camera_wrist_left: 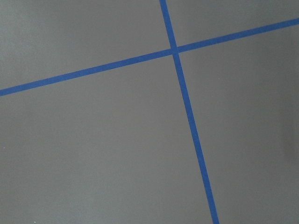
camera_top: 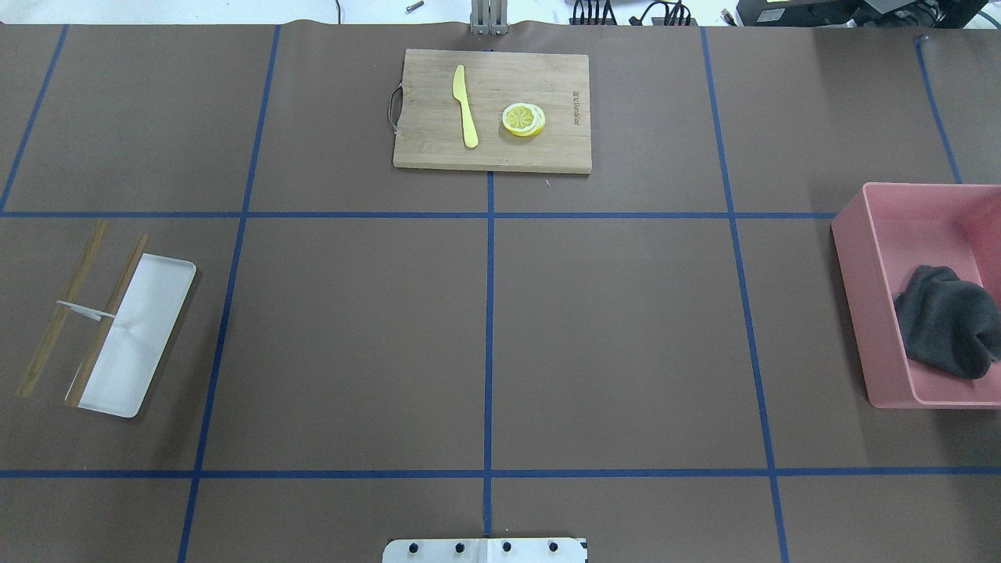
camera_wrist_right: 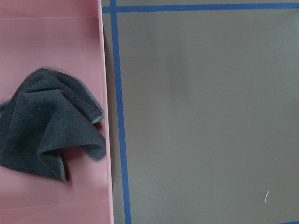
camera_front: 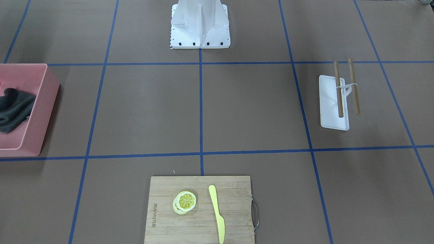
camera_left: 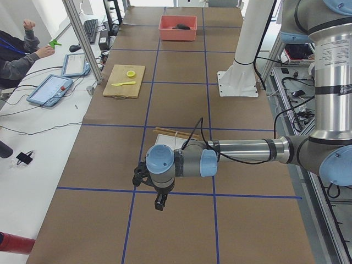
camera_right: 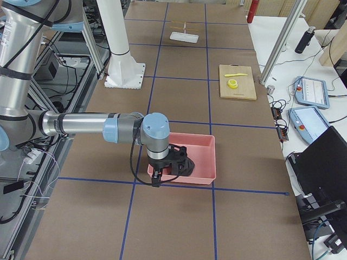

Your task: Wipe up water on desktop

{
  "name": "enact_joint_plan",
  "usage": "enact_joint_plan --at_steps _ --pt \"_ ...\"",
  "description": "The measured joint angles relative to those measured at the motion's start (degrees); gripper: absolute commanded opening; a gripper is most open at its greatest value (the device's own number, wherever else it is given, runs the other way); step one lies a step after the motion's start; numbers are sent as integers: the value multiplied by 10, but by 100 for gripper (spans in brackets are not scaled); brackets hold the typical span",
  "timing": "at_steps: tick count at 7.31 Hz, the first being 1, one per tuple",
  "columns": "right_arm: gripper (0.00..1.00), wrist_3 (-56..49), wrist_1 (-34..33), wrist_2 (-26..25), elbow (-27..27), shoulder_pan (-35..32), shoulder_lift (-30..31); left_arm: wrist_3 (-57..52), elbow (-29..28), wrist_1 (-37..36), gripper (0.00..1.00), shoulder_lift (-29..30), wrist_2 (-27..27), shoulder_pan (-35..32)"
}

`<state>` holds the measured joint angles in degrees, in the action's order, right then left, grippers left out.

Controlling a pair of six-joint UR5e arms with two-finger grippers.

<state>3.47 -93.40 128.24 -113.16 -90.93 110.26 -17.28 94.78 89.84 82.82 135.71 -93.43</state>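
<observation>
The desktop [camera_top: 610, 344] is a matte brown surface crossed by blue tape lines; I make out no water on it. A dark grey cloth [camera_top: 950, 320] lies crumpled in a pink bin [camera_top: 860, 266], and it also shows in the right wrist view [camera_wrist_right: 51, 123]. My right gripper [camera_right: 156, 180] hangs above the bin's near edge, seen only in the exterior right view, so I cannot tell if it is open. My left gripper [camera_left: 159, 204] hangs above bare desktop near a white tray [camera_left: 168, 144], seen only in the exterior left view, so I cannot tell its state either.
A bamboo cutting board [camera_top: 438, 148] at the far middle holds a yellow knife [camera_top: 464, 105] and a lemon slice [camera_top: 523, 120]. The white tray [camera_top: 137, 344] with two chopsticks [camera_top: 105, 317] lies at the left. The robot base [camera_front: 200, 23] stands at the near middle.
</observation>
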Motion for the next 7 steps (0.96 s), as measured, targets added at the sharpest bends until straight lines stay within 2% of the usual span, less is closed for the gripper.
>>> enact_joint_plan --at_steps 7 --pt "100 0 -1 9 -13 0 2 1 0 1 99 0 -12 0"
